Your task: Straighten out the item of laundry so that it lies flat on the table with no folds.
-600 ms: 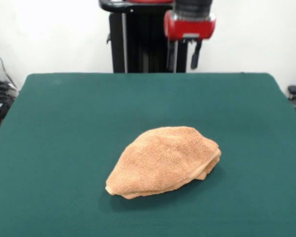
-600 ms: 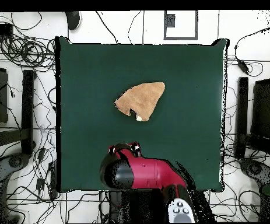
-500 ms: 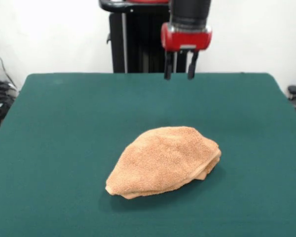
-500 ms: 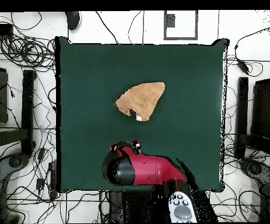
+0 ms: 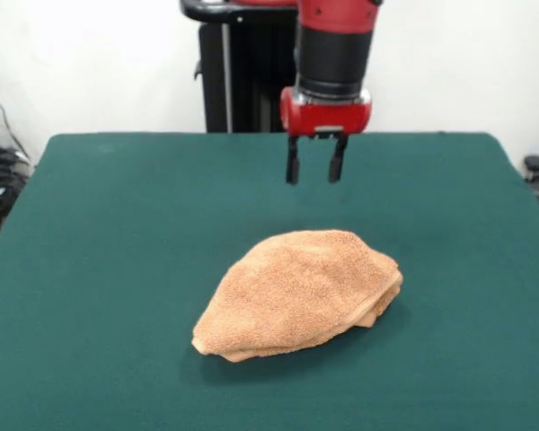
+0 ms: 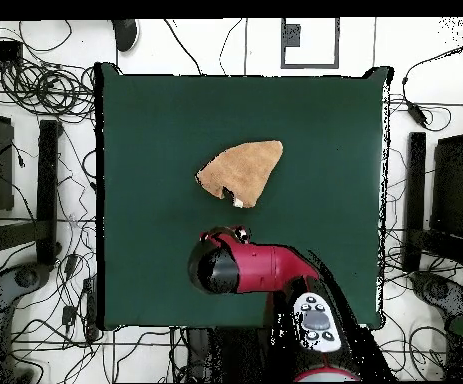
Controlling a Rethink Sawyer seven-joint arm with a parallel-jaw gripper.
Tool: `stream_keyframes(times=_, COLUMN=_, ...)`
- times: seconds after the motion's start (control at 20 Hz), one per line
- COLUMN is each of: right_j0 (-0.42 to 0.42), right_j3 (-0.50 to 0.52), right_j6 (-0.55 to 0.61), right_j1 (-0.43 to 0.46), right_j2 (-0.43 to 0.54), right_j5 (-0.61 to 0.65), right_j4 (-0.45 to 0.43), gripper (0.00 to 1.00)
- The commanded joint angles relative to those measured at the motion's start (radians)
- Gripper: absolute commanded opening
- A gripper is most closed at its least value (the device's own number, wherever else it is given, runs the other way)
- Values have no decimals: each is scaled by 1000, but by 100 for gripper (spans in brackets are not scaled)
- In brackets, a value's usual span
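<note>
The orange-tan towel [image 5: 299,293] lies folded over itself in a rounded, wedge-shaped heap near the middle of the dark green table [image 5: 117,233]. It also shows in the overhead view [image 6: 241,171], with a small white tag at its lower edge. My gripper [image 5: 314,173] hangs open and empty above the table, behind the towel and apart from it. In the overhead view the gripper [image 6: 225,236] sits just below the towel, mostly hidden by the red arm.
The robot's black pedestal [image 5: 242,72] stands at the table's far edge. Cables and equipment [image 6: 35,120] lie on the floor around the table.
The gripper has come down and forward from the table's far edge toward the towel, shifting slightly left in the front view. The towel has not moved.
</note>
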Motion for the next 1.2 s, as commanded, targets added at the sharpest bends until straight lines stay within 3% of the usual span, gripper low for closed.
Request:
stream_keyframes(times=0.05, right_j0=-24, right_j3=-166, right_j6=2, right_j1=76, right_j2=89, right_j5=34, right_j4=-59, gripper=100)
stream_keyframes(times=0.7, right_j0=-69, right_j3=-184, right_j6=43, right_j1=110, right_j2=151, right_j5=-76, right_j4=-129, gripper=100)
stream_keyframes(times=1.2, right_j0=-116, right_j3=-157, right_j6=42, right_j1=45, right_j2=258, right_j5=-69, right_j4=-141, gripper=100)
